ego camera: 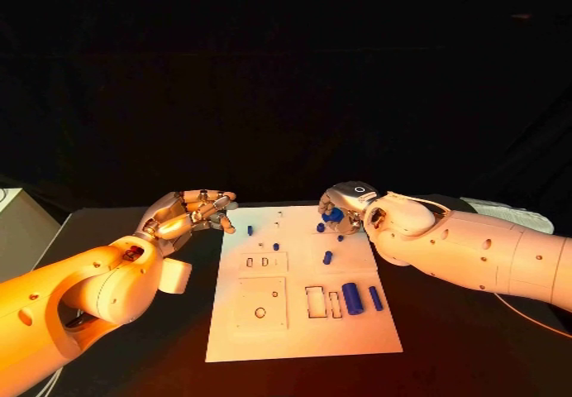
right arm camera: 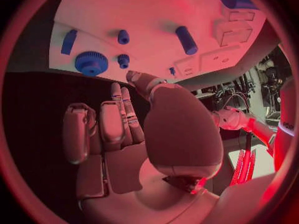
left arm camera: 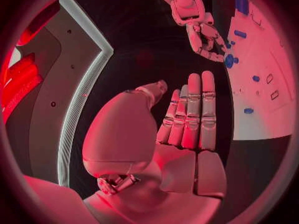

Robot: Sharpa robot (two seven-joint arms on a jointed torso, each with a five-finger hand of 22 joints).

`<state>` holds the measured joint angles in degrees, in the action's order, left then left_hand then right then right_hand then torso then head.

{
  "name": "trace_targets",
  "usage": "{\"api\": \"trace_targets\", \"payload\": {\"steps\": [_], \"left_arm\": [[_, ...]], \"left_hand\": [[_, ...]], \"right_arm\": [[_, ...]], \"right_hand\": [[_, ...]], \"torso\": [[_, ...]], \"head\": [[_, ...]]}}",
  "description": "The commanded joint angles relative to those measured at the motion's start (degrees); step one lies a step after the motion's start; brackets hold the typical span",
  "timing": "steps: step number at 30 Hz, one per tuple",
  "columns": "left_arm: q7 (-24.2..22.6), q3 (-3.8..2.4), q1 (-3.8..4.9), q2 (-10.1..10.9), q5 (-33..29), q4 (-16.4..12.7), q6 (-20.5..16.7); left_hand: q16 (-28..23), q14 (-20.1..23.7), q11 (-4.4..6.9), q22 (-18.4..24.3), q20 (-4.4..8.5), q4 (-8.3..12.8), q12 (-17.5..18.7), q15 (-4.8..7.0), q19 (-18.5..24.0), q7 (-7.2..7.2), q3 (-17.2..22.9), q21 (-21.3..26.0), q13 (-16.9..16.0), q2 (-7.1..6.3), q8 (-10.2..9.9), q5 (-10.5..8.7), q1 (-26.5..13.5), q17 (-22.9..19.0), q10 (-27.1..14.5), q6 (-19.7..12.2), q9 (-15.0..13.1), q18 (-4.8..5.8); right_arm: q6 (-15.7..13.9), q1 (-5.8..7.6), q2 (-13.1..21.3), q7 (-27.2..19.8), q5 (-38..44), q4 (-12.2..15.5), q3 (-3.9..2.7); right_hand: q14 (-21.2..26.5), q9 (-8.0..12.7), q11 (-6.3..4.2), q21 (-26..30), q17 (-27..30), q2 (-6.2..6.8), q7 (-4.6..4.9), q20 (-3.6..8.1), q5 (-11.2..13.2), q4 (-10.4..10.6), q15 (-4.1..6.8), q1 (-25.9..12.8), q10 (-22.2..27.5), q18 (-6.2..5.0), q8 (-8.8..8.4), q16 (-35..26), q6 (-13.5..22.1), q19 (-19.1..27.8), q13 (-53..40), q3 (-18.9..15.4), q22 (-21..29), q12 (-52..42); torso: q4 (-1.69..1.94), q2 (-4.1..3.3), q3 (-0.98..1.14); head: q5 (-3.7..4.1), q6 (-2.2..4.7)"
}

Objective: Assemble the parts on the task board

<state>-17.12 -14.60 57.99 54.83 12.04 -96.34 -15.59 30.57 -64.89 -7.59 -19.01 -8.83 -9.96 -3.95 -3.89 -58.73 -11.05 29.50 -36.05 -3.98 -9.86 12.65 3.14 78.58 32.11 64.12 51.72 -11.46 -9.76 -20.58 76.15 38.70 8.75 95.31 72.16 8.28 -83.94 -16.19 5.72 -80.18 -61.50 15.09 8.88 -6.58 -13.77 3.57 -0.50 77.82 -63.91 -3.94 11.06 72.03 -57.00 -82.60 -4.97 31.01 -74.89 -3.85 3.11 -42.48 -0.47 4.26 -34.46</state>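
White and flat, the task board [ego camera: 298, 331] lies in the middle of the black table [ego camera: 453, 347], its long sides running from near to far. Over the table at the board's far left corner hovers the left hand [ego camera: 191, 211], holding nothing; in the left wrist view its fingers [left arm camera: 194, 114] lie straight and side by side, with the thumb [left arm camera: 152, 90] set apart. At the far right corner of the board is the right hand [ego camera: 345, 205], its fingers pointing down at the board around a blue gear [ego camera: 334, 215]; from the head view I cannot tell whether it grips the gear or only touches it, and in the right wrist view the gear [right arm camera: 91, 63] lies flat on the board just beyond the partly curled fingers [right arm camera: 112, 124], with nothing in the palm. On the near right of the board lie 2 blue cylinders side by side, a thick one [ego camera: 353, 296] and a thinner one [ego camera: 375, 298], just right of 2 rectangular slots [ego camera: 323, 303]. Nearer the middle lies a short blue peg [ego camera: 328, 257], and toward the far end 4 smaller blue pieces [ego camera: 275, 246] sit on the white surface. A square recess with a round hole [ego camera: 261, 308] takes up the near left part of the board
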Motion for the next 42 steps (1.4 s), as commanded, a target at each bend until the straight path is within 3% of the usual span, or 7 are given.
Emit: {"api": "trace_targets", "payload": {"steps": [1, 9, 19, 42], "left_arm": [[0.1, -0.13, 0.01, 0.1, -0.3, -0.3, 1.0], [0.3, -0.37, 0.02, 0.2, -0.2, -0.7, 0.9], [0.5, -0.55, 0.02, 0.5, 0.1, -0.9, 0.6], [1.0, -0.66, 0.02, 0.6, 0.3, -0.6, 1.0]], "left_hand": [[0.2, 0.5, -0.22, -0.1, -0.06, -0.1, 0.3, 0.13, 0.6, -0.31, 0.4, -0.3, 0.0, 0.09, -0.3, 0.11, -0.6, 0.1, -0.1, 0.2, -0.1, -0.46], [0.2, 0.8, -0.29, -0.2, -0.13, -0.1, 0.3, 0.05, 0.9, -0.38, 0.4, -0.5, 0.0, 0.09, -0.3, 0.11, -0.7, 0.2, -0.2, 0.1, -0.1, -0.44], [0.2, 1.2, -0.36, -0.3, -0.21, -0.1, 0.3, -0.03, 1.3, -0.46, 0.5, -0.6, 0.0, 0.06, -0.3, 0.11, -0.8, 0.3, -0.2, 0.1, -0.1, -0.41], [0.1, 1.3, -0.37, -0.4, -0.24, 0.0, 0.3, -0.06, 1.4, -0.48, 0.5, -0.6, 0.0, 0.05, -0.3, 0.11, -0.9, 0.4, -0.2, 0.1, -0.2, -0.41]], "right_arm": [[2.2, -0.01, -0.5, 1.4, 1.8, -0.4, -0.03], [3.1, -0.29, -1.5, 1.4, 1.5, -1.4, -0.02], [4.0, -0.45, -2.1, 1.5, 1.1, -2.2, -0.01], [4.3, -0.47, -1.9, 2.4, 1.7, -2.0, 0.00]], "right_hand": [[-1.6, -0.1, 0.06, -0.5, -0.3, -0.04, 0.12, 0.03, -0.2, 0.3, -0.26, -0.2, 0.3, 0.92, 0.38, 0.4, -0.2, -0.6, -0.1, -0.1, -0.7, 0.1], [-1.6, -0.3, 0.07, -0.8, -0.4, -0.32, 0.11, -0.02, -0.3, 0.4, -0.29, -0.1, 0.3, 0.98, 0.64, 0.8, -0.5, -0.7, -0.2, -0.1, -1.1, 0.0], [-1.6, -0.5, 0.03, -0.9, -0.6, -0.54, 0.03, -0.04, -0.3, 0.5, -0.29, -0.1, 0.3, 1.01, 0.79, 1.1, -0.7, -0.8, -0.3, -0.1, -1.3, 0.0], [-1.5, -1.1, -0.15, -1.1, -0.5, -1.25, -0.16, -0.02, -0.9, 0.7, -0.18, 0.1, -0.6, 1.02, 1.39, 1.6, -1.3, -0.7, -0.7, 0.4, -1.6, -0.4]], "torso": [[0.08, -0.57, -0.05], [0.62, -1.17, -0.28], [1.01, -1.91, -0.51], [1.02, -3.40, -0.23]], "head": [[0.18, 0.01], [0.07, -0.18], [0.35, -0.05], [0.63, 0.63]]}}
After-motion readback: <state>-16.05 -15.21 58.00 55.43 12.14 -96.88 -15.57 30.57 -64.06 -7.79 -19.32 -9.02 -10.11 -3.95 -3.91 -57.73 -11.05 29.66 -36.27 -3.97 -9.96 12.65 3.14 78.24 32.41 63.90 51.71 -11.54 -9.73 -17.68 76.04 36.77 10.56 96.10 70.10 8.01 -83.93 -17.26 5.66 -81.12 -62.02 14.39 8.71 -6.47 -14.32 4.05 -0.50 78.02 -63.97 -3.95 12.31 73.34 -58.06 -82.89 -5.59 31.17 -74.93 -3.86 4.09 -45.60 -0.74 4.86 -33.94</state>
